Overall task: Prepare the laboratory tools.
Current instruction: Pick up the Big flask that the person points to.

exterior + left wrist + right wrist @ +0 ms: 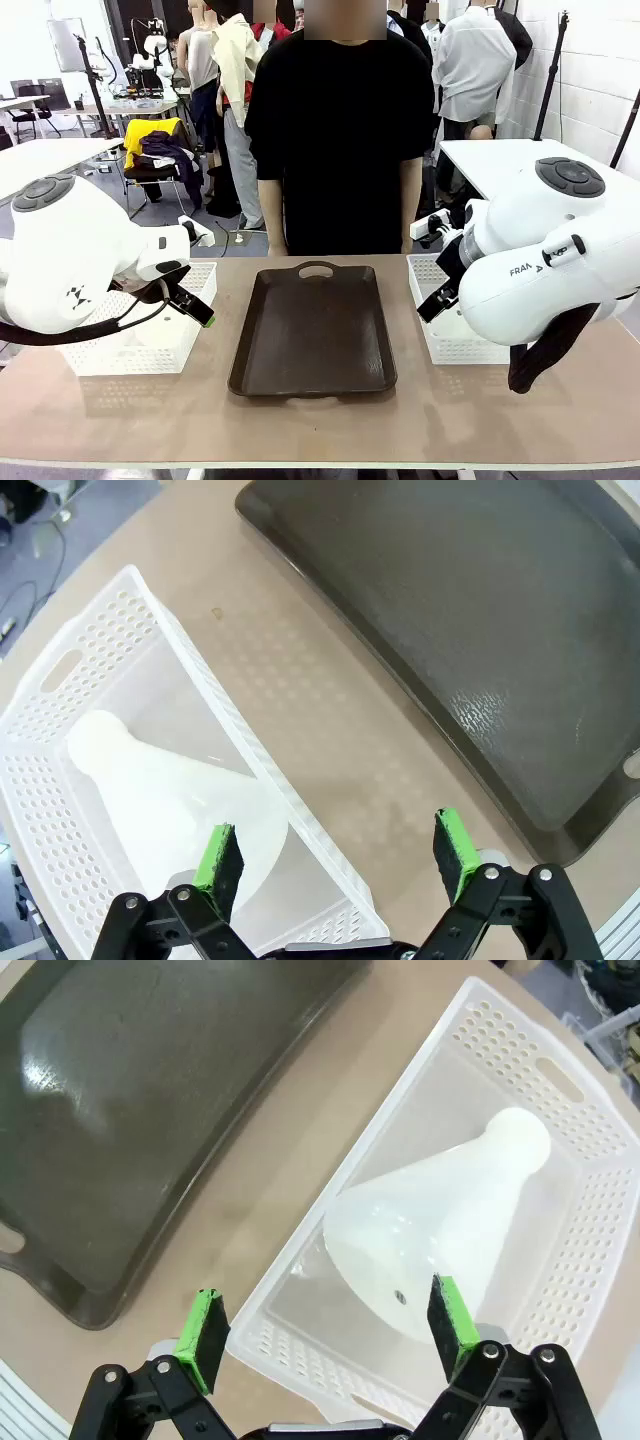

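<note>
Nearest are the two arms, one at each side of the tabletop. The left gripper hangs with jaws wide apart and empty above the tray-side wall of the left basket. One pad is over the basket and the other is over bare tabletop. The left flask lies on its side inside that basket, off to the left of the gripper's centre. Its wide base is closest to the pads and its neck points away from them.

The right gripper mirrors this, wide open, holding nothing, and straddling the tray-side wall of the right basket. The right flask lies on its side to the gripper's right, again base toward the pads and neck away. Judging by the tray's handle, both necks seem to point toward the far side.

Each arm is nearer its own flask, so each would probably have to shift outward, away from the tray, to centre on it.

The count is two flasks, two baskets and one tray, which is bare and sits in the middle between the baskets. One person stands at the far edge.
</note>
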You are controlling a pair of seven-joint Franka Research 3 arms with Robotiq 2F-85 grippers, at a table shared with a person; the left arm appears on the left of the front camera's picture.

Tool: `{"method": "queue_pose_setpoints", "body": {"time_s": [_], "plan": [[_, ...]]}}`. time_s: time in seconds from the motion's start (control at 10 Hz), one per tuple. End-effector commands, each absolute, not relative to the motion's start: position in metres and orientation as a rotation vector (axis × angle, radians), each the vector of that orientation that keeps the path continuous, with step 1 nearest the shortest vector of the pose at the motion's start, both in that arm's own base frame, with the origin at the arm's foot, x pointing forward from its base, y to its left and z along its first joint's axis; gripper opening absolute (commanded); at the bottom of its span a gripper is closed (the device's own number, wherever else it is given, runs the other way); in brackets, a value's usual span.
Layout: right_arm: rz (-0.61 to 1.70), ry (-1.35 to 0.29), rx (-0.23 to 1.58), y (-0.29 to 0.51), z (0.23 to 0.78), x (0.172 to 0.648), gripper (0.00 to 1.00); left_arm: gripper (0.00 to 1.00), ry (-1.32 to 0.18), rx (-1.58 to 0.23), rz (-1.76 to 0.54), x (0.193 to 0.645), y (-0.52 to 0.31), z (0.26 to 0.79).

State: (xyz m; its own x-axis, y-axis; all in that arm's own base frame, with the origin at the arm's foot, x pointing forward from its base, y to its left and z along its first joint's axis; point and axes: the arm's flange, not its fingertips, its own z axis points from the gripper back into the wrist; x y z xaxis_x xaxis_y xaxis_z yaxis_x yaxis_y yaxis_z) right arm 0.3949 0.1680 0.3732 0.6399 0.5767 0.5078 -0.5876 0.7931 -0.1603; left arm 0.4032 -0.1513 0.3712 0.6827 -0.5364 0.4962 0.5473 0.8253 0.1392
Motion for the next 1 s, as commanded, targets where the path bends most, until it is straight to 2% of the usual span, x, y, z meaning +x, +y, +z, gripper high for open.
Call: {"method": "queue_pose_setpoints", "body": {"time_s": [0.0,0.9], "plan": [[0.664,-0.572,0.020,0.1680,0.3732,0.3949,1.00,1.00,-0.550,-0.021,-0.608,0.4031,-0.1513,0.3713],[0.664,-0.572,0.020,0.1680,0.3732,0.3949,1.00,1.00,-0.550,-0.021,-0.608,0.4031,-0.1513,0.3713]]}}
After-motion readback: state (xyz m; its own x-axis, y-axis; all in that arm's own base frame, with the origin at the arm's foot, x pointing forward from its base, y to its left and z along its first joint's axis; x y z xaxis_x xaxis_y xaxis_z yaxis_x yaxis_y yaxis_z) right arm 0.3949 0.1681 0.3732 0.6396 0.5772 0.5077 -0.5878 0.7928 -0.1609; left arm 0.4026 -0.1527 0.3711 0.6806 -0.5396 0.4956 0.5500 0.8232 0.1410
